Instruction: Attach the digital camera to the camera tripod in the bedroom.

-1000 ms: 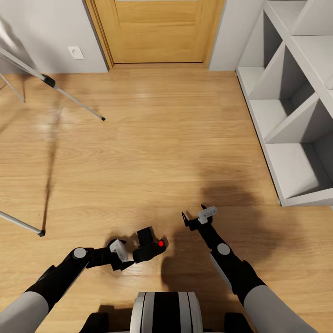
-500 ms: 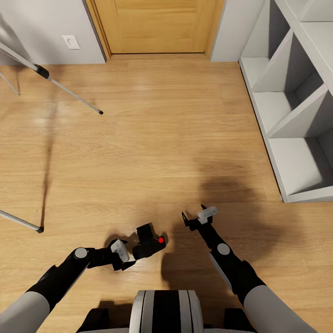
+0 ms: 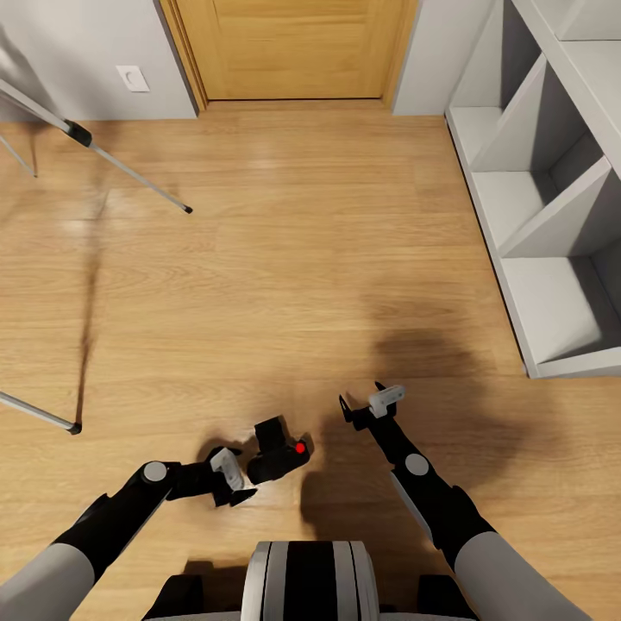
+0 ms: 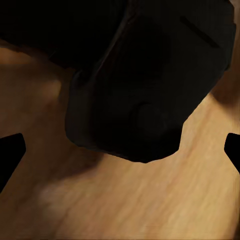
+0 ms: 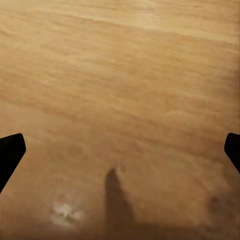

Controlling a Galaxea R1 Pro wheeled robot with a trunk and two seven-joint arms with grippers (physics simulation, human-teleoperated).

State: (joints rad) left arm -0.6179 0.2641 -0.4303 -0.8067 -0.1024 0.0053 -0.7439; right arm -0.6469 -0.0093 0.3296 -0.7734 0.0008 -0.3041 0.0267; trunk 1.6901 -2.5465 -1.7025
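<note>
floor (image 3: 328, 250): light wood | on it: digital camera (image 3: 278, 450); camera tripod (image 3: 129, 175) feet

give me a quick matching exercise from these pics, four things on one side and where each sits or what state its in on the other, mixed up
Things:
1. small black boxy digital camera
2. silver-grey metal camera tripod
3. white cube shelves
4. right gripper

Places or states:
A. along the right wall, compartments bare
B. open, above bare wood floor
C. on the floor just ahead of the left gripper
D. far left, legs spread near the wooden door

Pairs: 1-C, 2-D, 3-A, 4-B
</note>
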